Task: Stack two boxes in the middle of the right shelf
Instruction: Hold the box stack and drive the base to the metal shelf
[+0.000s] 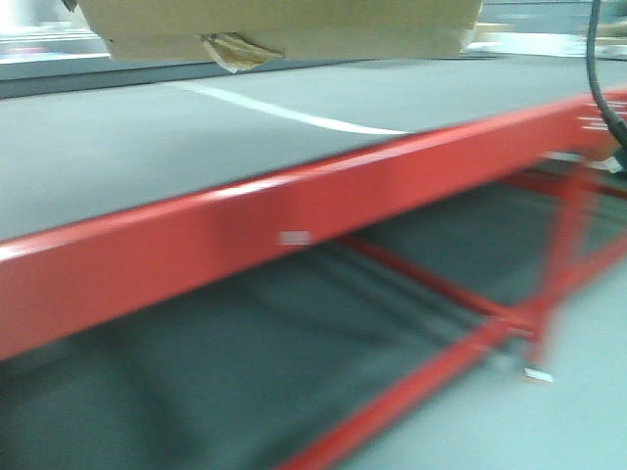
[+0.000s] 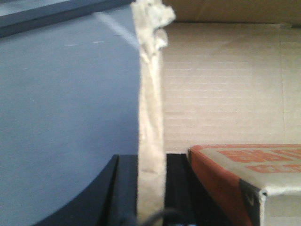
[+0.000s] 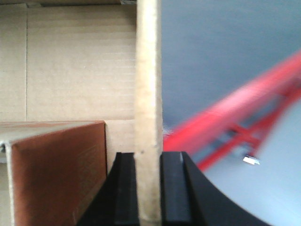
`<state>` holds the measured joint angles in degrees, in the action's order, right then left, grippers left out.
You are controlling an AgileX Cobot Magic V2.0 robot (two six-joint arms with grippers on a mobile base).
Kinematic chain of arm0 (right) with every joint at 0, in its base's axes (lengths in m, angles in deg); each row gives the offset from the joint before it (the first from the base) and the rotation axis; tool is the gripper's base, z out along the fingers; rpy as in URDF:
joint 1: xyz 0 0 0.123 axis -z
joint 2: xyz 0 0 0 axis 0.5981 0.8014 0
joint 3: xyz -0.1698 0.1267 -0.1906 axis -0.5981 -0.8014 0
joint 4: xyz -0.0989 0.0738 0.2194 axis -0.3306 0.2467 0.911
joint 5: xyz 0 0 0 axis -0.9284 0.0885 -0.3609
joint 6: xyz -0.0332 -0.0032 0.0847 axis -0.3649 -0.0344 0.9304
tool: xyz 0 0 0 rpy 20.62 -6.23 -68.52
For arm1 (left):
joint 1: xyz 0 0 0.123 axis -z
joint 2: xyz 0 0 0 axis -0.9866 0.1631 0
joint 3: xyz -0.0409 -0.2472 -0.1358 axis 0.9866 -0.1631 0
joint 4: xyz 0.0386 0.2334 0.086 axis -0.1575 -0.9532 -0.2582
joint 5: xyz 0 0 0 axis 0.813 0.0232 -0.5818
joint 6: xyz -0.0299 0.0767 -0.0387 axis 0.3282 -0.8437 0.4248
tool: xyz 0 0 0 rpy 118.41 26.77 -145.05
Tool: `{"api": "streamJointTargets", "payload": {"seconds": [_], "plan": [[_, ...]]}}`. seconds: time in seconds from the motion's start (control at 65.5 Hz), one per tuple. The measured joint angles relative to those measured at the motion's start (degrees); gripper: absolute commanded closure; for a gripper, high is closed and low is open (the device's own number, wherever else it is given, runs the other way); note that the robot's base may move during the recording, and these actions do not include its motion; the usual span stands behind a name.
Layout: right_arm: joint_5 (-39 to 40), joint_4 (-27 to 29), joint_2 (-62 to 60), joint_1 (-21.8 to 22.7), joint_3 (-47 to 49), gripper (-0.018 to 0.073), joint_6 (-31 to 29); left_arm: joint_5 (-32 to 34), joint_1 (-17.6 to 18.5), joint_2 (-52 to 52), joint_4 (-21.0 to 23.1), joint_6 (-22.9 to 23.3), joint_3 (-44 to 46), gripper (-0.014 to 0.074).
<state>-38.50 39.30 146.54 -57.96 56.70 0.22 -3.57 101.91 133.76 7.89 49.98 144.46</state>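
Observation:
A brown cardboard box [image 1: 284,24] hangs at the top of the front view, above the grey shelf board [image 1: 147,157]. My left gripper [image 2: 151,157] is shut on the box's torn left wall [image 2: 150,94]. My right gripper [image 3: 148,155] is shut on the box's right wall [image 3: 148,70]. A smaller red and white box [image 2: 254,169] lies inside the cardboard box, and it also shows in the right wrist view [image 3: 56,165]. No second cardboard box is in view.
A red shelf beam [image 1: 294,211] runs diagonally across the front view below the held box. A white line [image 1: 294,115] crosses the shelf board. The grey floor [image 1: 245,372], with the frame's red legs and braces on it, lies beneath. A black cable [image 1: 600,78] hangs at right.

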Motion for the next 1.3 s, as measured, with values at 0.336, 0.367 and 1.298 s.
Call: {"api": "streamJointTargets", "payload": {"seconds": [0.336,0.367,1.298], "plan": [[0.0,0.0,0.0,0.0,0.0,0.0721,-0.1,0.1,0.0,0.0,0.0,0.0,0.0,0.0707],[0.0,0.0,0.0,0.0,0.0,0.0721,-0.1,0.1,0.0,0.0,0.0,0.0,0.0,0.0707],[0.0,-0.2,0.0,0.0,0.0,0.0721,-0.1,0.1,0.0,0.0,0.1,0.0,0.0,0.0707]]}}
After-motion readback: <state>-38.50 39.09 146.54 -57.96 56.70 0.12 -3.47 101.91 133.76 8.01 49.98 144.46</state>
